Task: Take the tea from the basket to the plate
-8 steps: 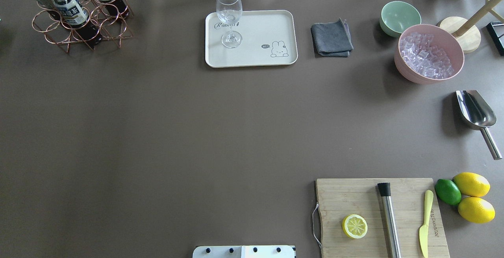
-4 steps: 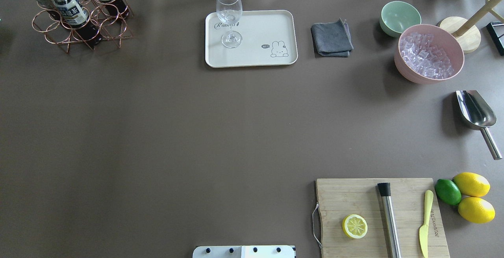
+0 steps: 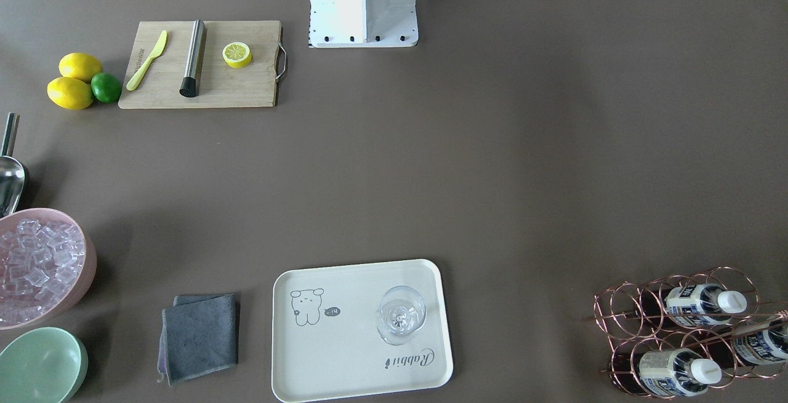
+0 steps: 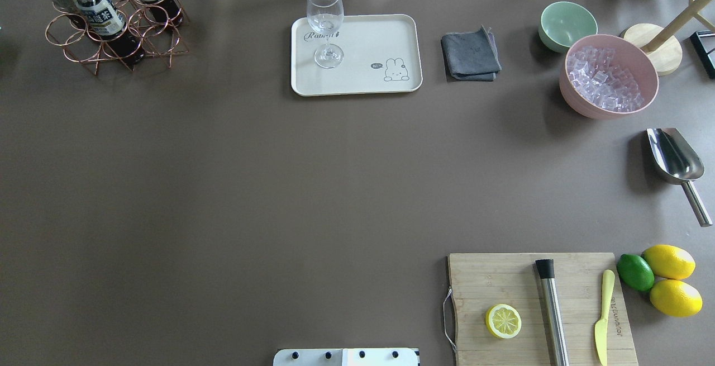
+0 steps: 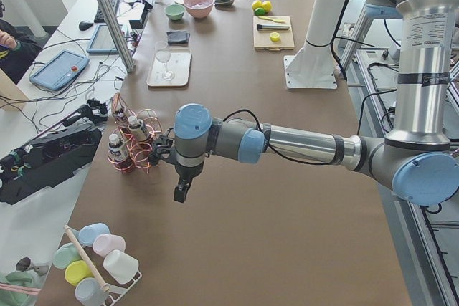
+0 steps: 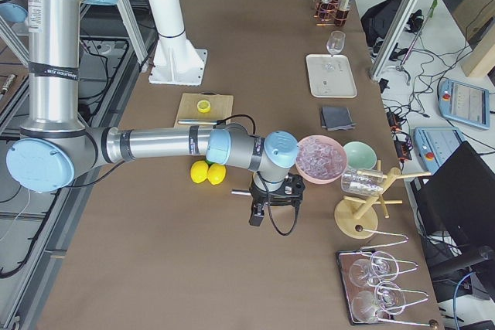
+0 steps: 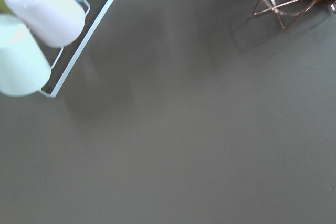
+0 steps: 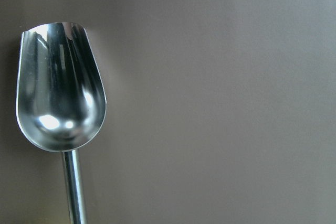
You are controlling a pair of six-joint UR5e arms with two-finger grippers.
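Three tea bottles (image 4: 99, 14) with white caps stand in the copper wire basket (image 4: 58, 36) at the table's far left corner; they also show in the front view (image 3: 677, 369). The cream plate (image 4: 363, 70) lies at the far middle with a wine glass (image 4: 325, 19) on it. My left gripper (image 5: 181, 191) shows only in the exterior left view, hanging above the table just beside the basket (image 5: 147, 155); I cannot tell if it is open. My right gripper (image 6: 257, 216) shows only in the exterior right view, near the pink bowl; its state is unclear too.
A grey cloth (image 4: 470, 56), green bowl (image 4: 567, 24), pink bowl of ice (image 4: 609, 75) and metal scoop (image 4: 675, 156) lie to the right. A cutting board (image 4: 536, 304) with lemon half, muddler and knife sits near right. Pastel cups in a rack (image 7: 42, 24) lie near the left wrist.
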